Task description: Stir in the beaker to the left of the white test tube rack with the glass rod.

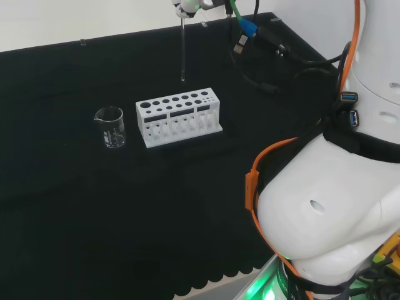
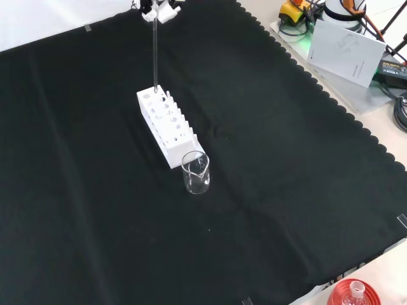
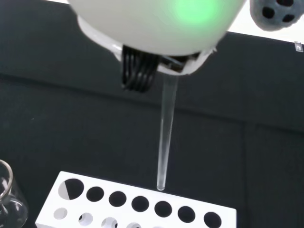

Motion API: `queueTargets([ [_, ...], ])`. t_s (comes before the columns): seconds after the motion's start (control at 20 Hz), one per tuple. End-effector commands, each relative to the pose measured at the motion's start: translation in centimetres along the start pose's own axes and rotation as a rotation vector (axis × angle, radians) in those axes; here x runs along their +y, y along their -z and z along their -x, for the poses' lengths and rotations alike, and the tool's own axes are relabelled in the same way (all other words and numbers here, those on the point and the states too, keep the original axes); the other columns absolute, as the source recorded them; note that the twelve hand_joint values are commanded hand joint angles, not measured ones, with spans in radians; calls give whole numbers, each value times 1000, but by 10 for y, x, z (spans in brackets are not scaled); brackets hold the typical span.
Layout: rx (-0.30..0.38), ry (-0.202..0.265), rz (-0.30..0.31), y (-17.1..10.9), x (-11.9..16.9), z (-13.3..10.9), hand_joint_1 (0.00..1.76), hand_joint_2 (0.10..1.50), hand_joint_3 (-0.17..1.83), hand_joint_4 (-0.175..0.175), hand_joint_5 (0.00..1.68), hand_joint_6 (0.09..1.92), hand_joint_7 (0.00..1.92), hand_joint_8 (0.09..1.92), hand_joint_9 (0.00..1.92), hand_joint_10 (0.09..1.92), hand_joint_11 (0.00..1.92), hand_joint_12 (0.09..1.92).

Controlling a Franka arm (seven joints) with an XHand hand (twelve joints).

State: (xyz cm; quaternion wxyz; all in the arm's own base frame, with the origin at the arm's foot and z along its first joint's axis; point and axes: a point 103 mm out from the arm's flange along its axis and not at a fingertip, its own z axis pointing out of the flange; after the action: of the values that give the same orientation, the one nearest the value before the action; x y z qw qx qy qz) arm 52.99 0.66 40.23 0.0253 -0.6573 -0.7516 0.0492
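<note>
Head view: my hand (image 1: 187, 6) sits at the top edge, holding the glass rod (image 1: 182, 50) by its upper end; the rod hangs upright, its lower tip in the air above and behind the white test tube rack (image 1: 178, 116). The beaker (image 1: 110, 127) stands on the table (image 1: 75, 206) just left of the rack, apart from it, and looks empty as far as I can tell.

Front view: the hand (image 2: 159, 9) is at the top, with the rod (image 2: 155, 54) vertical below it, its tip over the far end of the rack (image 2: 167, 126). The beaker (image 2: 196, 172) stands at the rack's near end, touching it or nearly so.

Wrist view: my fingers (image 3: 140, 71) are curled round the rod (image 3: 165, 137); its tip hovers just beyond the rack (image 3: 137, 204), clear of the holes. The beaker rim (image 3: 5, 183) shows beside the rack's end.

Status: rod in hand and lifted. Still to do, in my judgement: carry it along the rack to the beaker, lower it in, stir.
</note>
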Motion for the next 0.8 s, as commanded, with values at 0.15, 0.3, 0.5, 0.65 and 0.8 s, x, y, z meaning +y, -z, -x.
queueTargets([
  [0.15,3,3,11,2,-1,-2,1342,472,925,-175,1270,658,1527,492,1802,87,1682,409],
  [0.3,-1,7,9,3,0,-6,1342,471,925,-175,1271,656,1529,489,1803,87,1683,408],
  [0.5,-1,25,8,3,3,-17,1342,470,927,-175,1273,654,1531,485,1804,87,1683,406],
  [0.65,-2,41,11,4,5,-26,1342,469,928,-175,1274,652,1532,483,1804,87,1683,405],
  [0.8,-6,59,11,4,7,-39,1342,468,928,-175,1275,651,1534,481,1805,87,1683,405],
])
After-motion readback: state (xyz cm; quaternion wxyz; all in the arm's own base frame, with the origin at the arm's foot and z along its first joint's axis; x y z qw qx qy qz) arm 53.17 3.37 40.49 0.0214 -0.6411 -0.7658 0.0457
